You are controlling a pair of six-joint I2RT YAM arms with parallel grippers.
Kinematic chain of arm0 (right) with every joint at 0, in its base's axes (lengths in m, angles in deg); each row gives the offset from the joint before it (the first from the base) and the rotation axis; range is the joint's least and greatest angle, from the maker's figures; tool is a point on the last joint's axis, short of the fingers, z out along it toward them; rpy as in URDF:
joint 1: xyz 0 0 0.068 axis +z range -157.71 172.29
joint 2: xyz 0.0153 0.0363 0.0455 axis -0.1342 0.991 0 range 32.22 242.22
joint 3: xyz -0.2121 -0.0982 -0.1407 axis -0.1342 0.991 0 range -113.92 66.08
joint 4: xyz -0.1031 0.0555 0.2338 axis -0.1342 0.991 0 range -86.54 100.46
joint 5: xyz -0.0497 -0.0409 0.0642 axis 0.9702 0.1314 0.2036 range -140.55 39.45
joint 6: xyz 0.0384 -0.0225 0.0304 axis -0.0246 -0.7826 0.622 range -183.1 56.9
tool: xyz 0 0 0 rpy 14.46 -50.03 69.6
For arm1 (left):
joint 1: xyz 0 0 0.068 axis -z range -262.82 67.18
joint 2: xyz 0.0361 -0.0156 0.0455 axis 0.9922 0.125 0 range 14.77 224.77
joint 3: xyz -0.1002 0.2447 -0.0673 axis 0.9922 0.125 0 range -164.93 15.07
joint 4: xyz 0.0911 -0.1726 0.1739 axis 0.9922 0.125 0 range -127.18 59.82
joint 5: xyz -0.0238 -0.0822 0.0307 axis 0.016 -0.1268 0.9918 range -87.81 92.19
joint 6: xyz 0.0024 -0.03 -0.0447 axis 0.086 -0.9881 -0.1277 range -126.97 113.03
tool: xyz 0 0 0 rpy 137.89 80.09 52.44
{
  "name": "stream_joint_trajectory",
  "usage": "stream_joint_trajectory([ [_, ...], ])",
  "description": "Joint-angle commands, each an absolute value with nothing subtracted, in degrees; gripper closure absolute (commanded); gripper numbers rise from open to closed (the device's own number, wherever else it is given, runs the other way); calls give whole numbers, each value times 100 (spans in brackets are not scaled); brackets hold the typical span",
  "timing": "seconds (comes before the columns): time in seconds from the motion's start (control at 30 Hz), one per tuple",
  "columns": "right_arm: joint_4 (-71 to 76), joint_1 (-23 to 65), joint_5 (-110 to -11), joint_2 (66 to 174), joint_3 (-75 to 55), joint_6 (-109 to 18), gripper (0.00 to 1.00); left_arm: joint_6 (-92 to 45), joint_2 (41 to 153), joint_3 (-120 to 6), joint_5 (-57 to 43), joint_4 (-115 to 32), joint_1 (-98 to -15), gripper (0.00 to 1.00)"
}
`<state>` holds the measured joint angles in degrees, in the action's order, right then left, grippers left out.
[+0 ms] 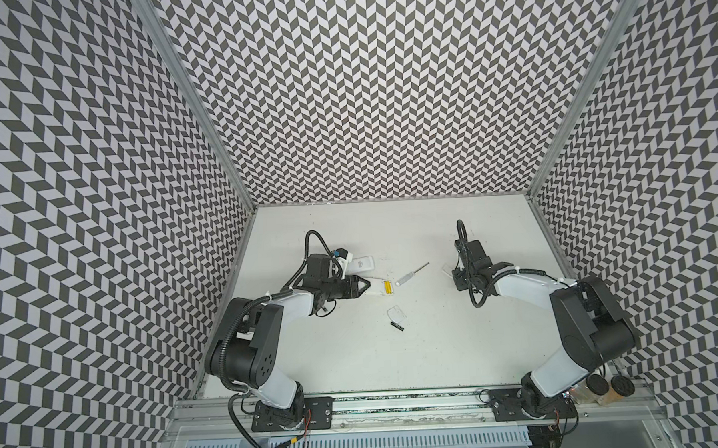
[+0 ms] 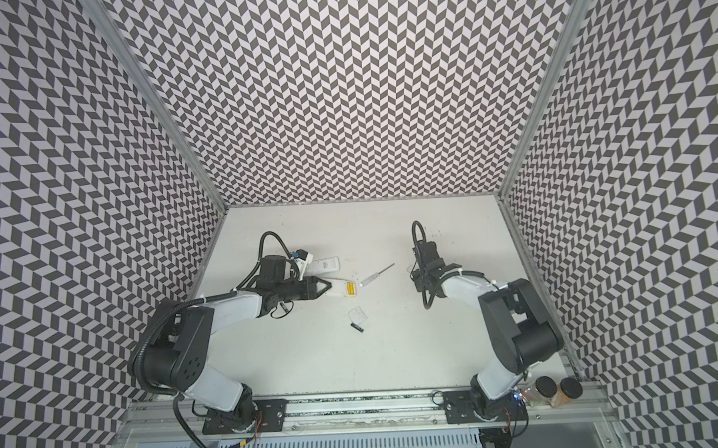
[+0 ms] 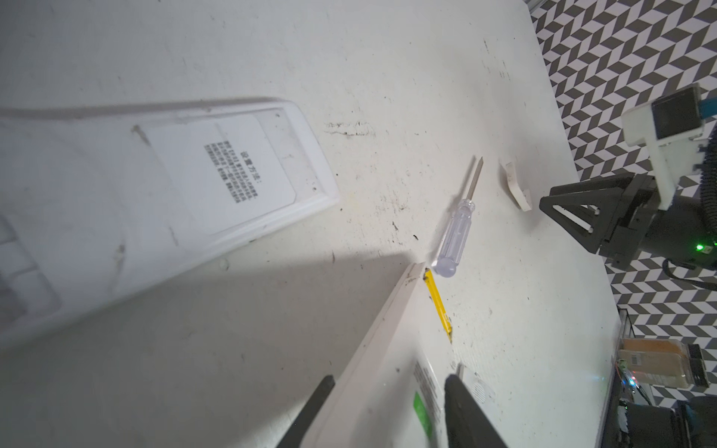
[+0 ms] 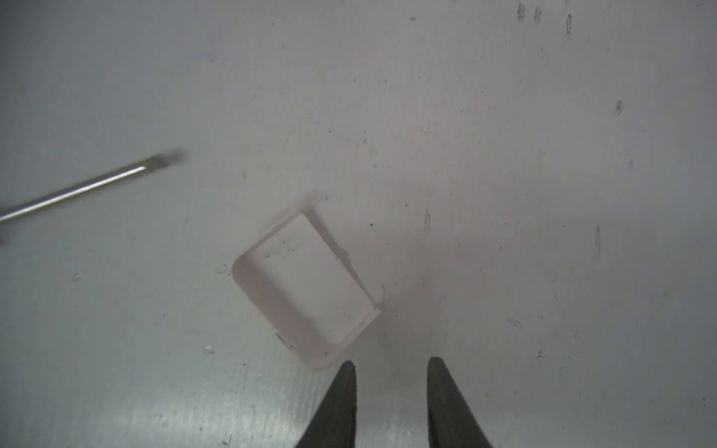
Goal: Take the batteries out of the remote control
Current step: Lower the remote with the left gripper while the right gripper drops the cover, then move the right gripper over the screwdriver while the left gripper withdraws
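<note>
A white remote control (image 1: 377, 291) lies left of centre with its compartment uncovered and two yellow batteries (image 1: 387, 289) in it; one shows edge-on in the left wrist view (image 3: 438, 306). My left gripper (image 3: 388, 382) stands open with that remote's (image 3: 388, 349) near end between its jaws. One black battery (image 1: 397, 325) lies loose on the table, nearer the front. My right gripper (image 4: 392, 364) hangs open over bare table with nothing between its fingers, and a white battery cover (image 4: 306, 287) lies just ahead of it.
A second white remote (image 1: 361, 263) with its cover on lies behind the left gripper. A clear-handled screwdriver (image 1: 409, 276) lies between the arms. A clear cover (image 1: 396, 313) sits by the black battery. Two dark-lidded jars (image 1: 610, 386) stand at the front right.
</note>
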<state>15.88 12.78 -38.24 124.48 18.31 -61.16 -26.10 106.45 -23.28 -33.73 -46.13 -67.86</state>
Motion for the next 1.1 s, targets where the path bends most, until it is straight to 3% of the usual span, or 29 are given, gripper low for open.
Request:
stream_joint_trajectory([
  [0.0, 1156, 1303, -4328, 12123, 1932, -5971, 68, -2654, 10731, -2392, -3243, -4738, -6853, 49],
  [0.13, 992, 1446, -4847, 12047, 1945, -5744, 66, -2676, 10828, -2534, -3062, -4571, -6900, 32],
  [0.47, 390, 2109, -4857, 12141, 1949, -5275, 59, -2408, 10551, -2668, -2649, -4299, -7194, 26],
  [0.67, 513, 2428, -4661, 12739, 1376, -5296, 56, -2068, 10280, -2940, -2550, -4105, -7313, 24],
  [1.07, 1090, 2931, -3808, 13817, 5, -5746, 46, -1311, 9899, -3448, -2666, -3758, -8104, 6],
])
